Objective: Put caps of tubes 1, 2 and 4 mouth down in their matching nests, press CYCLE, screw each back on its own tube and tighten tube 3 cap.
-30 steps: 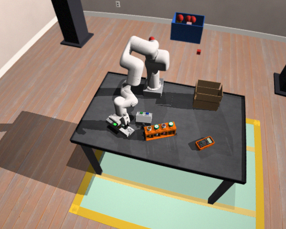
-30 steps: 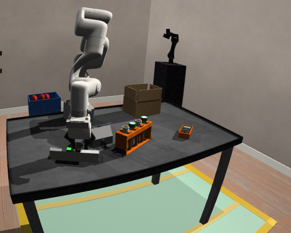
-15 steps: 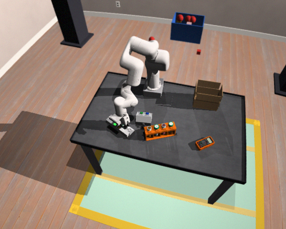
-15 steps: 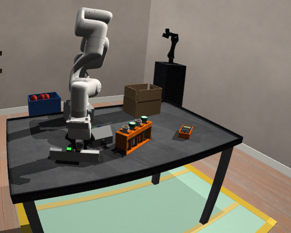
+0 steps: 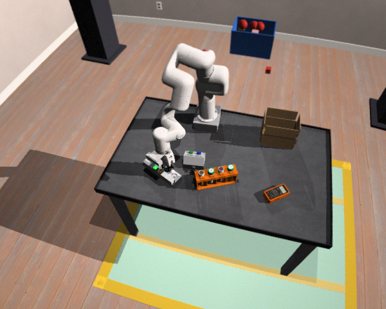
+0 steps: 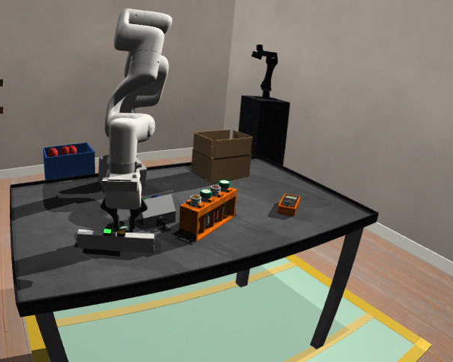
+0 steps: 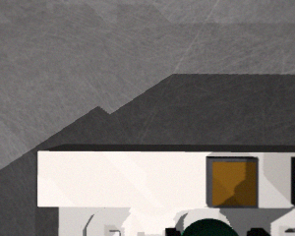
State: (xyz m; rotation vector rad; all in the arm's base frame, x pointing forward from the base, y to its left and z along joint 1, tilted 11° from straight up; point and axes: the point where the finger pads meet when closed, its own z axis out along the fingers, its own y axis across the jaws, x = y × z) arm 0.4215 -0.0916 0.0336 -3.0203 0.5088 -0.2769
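green cap (image 7: pixel 205 228) clamped between pincer (image 6: pixel 121 225) fingers over cap tray (image 6: pixel 140 241).

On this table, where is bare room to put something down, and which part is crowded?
Bare patches: between the cardboard box and the multimeter; also the front edge below the tube rack. Crowded: the cap tray, key housing and rack, where the pincer grips a cap.
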